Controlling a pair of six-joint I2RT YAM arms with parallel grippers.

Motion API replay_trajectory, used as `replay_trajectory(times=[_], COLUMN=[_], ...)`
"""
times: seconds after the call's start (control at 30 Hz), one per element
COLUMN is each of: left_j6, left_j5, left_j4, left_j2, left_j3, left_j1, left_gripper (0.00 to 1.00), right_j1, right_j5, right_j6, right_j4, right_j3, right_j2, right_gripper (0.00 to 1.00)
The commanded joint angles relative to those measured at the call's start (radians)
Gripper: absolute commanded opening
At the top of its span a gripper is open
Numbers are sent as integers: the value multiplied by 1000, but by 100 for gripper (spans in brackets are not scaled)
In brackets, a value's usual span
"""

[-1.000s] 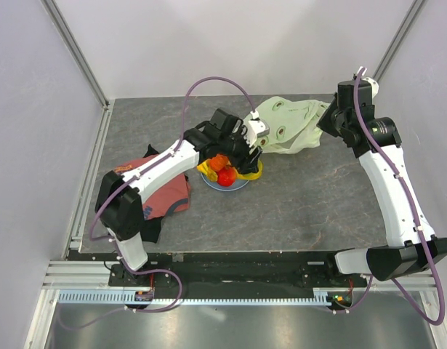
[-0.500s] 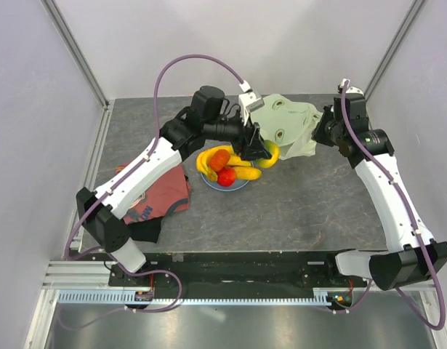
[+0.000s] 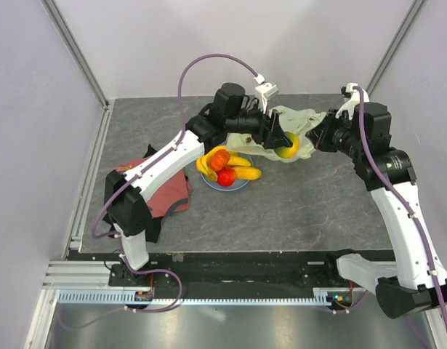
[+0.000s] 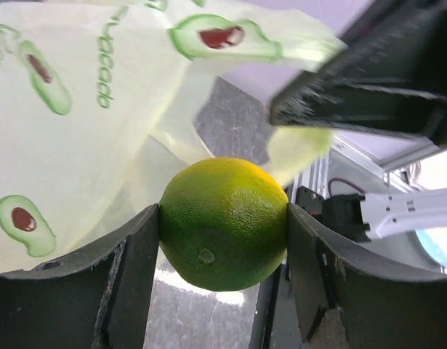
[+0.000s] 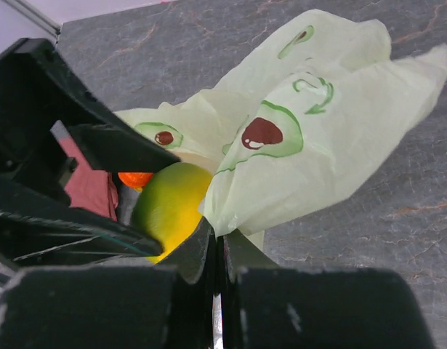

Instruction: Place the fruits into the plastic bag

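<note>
Bag mouth: the thin pale yellow-green avocado-print plastic bag (image 3: 301, 118) hangs pinched in the right gripper (image 3: 320, 138), with 1 narrow gap between its folds (seen from the left wrist).
Blocking the gap: the round green fruit (image 5: 168, 207) clamped in the left gripper (image 3: 284, 142), just beside the right gripper.
Left side: the round blue plate (image 3: 211, 183) under the piled fruits (image 3: 227, 169), with the red printed T-shirt (image 3: 168, 195) beside it.
Free room: bare grey stone-look table (image 3: 310, 200) near the bases, and the far-left corner.

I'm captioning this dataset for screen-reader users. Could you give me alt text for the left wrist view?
A green round fruit is clamped between the left gripper's two dark fingers, close to the camera. Behind it is the pale plastic bag printed with avocados.
</note>
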Motion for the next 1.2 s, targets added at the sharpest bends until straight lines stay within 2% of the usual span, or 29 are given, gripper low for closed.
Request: replay_trajectory(times=[0.0,0.33,0.57,0.73,0.83,1.0,1.17], left_j6=[-101,-141,-178,-235,-250,-198,-88], left_j5=[-96,-113,-168,-167,-179,-225,-328], left_j4=[134,184,186,204,227,175,169], left_j2=[25,131,73,59,61,135,188], left_j3=[26,44,-67,-80,-72,-42,-3], left_j1=[-20,-105,-151,-181,-190,-190,-195], left_gripper=[47,46,46,46,47,47,48], right_j1=[2,2,3,3,2,2,3], right_j5=[-45,-53,28,133,137,121,101], right_j6=[-22,7,55,80,90,151,216], right_j4=[-24,-50,-85,-154,-157,-133,-99], right_j3=[5,14,2,15,12,5,-11], right_j2=[-19,-38,-59,-47,-51,-81,-111], right_gripper=[4,5,5,4,4,5,4])
